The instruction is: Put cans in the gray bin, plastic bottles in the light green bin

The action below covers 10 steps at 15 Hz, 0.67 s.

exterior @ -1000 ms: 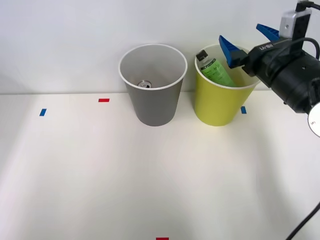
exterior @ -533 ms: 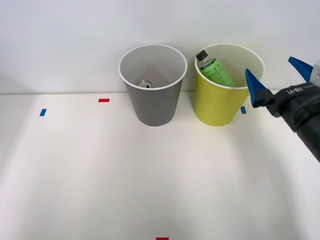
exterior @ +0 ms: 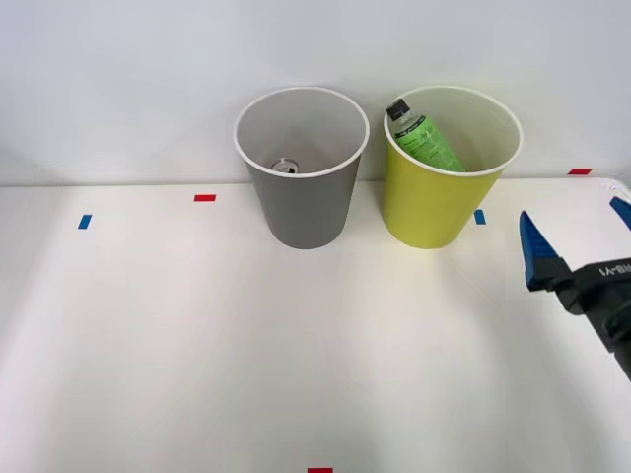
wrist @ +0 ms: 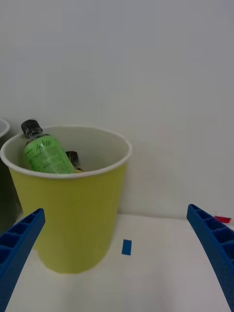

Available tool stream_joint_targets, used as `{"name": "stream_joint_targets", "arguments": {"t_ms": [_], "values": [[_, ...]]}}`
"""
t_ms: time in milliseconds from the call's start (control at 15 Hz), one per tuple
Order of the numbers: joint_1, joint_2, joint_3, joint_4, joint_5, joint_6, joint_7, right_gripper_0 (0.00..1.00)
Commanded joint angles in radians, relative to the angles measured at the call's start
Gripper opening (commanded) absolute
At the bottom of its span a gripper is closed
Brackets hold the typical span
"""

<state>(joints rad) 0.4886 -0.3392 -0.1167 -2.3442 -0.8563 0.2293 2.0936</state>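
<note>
- On the white table, nothing loose is left to sort: the surface carries two bins and a few small tape marks in red and blue, such as the red one left of the bins. As far as these views show, the sorting looks finished or very nearly so.
- Toward the back stands the gray bin, upright against the wall, just beside its neighbour without clearly touching it.
- Right of it sits the light green bin, also upright; from the wrist camera its yellow-green wall and white rim fill much of the near scene.
- Low at the right edge of the front view, the right gripper hangs over the table, well apart from both bins, its blue ribbed fingers spread wide with nothing between them.
- Inside the light green bin leans the green bottle, black cap up and resting near the rim on the side toward the gray bin; the wrist view shows it too.
- Behind it, a second black-capped bottle is mostly hidden, with a hint of yellow label.
- At the bottom of the gray bin lies the can, only its silvery top showing.
- Judged from this, cans and bottles are all in their proper bins; what remains is probably just parking the arm.
</note>
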Motion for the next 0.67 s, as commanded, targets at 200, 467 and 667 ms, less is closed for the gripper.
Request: {"name": "stream_joint_targets", "arguments": {"t_ms": [200,467,667], "values": [[0.111,0.046,0.008,0.000,0.006,-0.004,0.016,1.00],[0.176,0.123,0.012,-0.001,0.023,-0.004,0.048,1.00],[0.203,0.197,0.023,0.000,0.056,-0.005,0.086,1.00]]}}
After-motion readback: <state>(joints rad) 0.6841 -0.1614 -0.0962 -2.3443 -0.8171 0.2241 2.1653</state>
